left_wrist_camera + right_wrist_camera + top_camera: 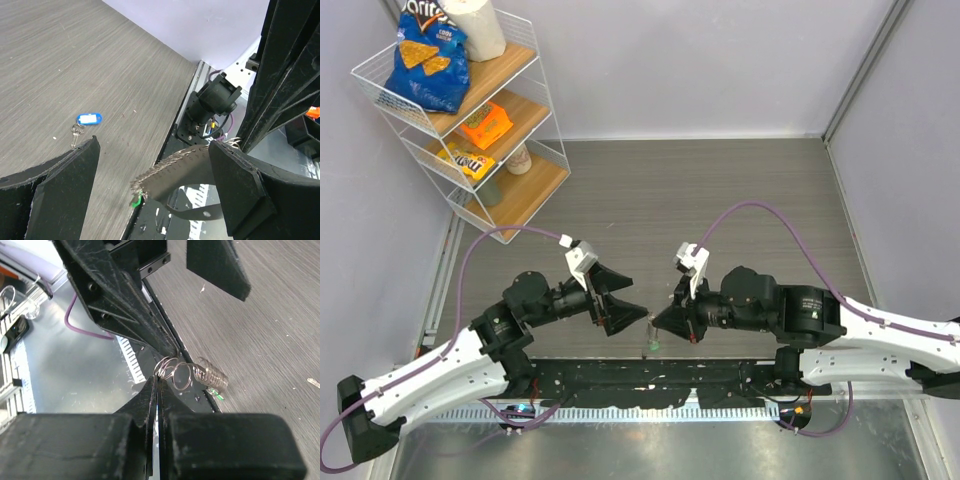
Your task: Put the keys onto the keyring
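The keyring (176,374) was clamped by the right fingers (148,400); with the left fingers (67,185) spread apart, the green key (135,201) could be jolted off.

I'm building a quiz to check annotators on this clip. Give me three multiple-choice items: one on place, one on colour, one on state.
1. Where is the blue-tagged key? A) flat on the table B) in a cup C) in a drawer
2. What colour are the arms' cables? A) purple B) yellow C) white
3. The right gripper is: A) wide open B) shut on the keyring C) out of view
Answers: 1 A, it lies on the grey wood-grain surface; 2 A, purple loops show from above; 3 B, its closed fingers pinch the ring.
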